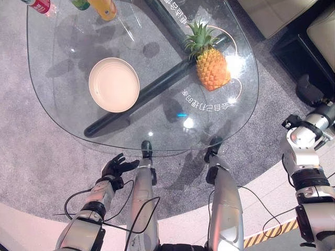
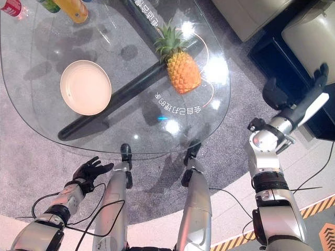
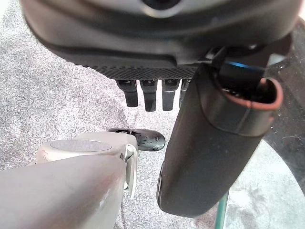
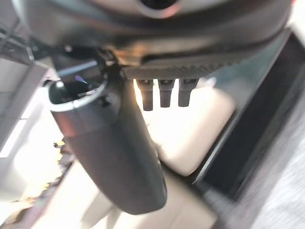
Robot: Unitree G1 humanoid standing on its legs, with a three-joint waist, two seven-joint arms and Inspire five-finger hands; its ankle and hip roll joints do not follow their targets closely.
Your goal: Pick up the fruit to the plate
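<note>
While the pineapple (image 1: 212, 65) stands on the glass table (image 1: 63, 112), on its right side, we count the task as not yet begun. Our plate (image 1: 114, 84) sits empty on the table's left half, well apart from the fruit, with the dark bar of the table's frame running under the glass between them. Nothing of ours touches either one. So all of it is left: reach the pineapple, take hold, lift it, carry it across and set it on the plate.

Our left hand (image 1: 118, 167) hangs low by the table's near edge, about level with the glass as far as we can judge, over the grey carpet (image 1: 31, 157). Its fingers are spread and relaxed and it holds nothing; its wrist view shows the fingertips (image 3: 149, 98) straight in a row, with carpet past them.

Our right hand (image 2: 320, 73) is stretched far out to the right, away from the table, toward a dark cabinet (image 2: 293, 52) and pale cushions (image 4: 190, 129). Its fingers look straight there as well, and its wrist view shows them loose and empty.

We judge the right hand the nearer one for the pineapple, though it now points away from the fruit and must swing back over the glass first. A few bottles (image 1: 104, 8) stand at the far edge, clear of any path to the plate.
</note>
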